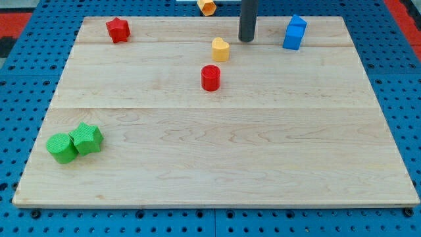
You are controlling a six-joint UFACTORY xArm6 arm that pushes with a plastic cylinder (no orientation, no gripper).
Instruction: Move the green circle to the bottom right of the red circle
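The green circle sits near the board's bottom left, touching a green star on its right. The red circle stands in the upper middle of the board. My tip is near the view's top, above and to the right of the red circle, far from the green circle. It touches no block.
A yellow heart-like block lies just above the red circle, left of my tip. A blue block is at the top right, a red star at the top left. An orange block sits beyond the wooden board.
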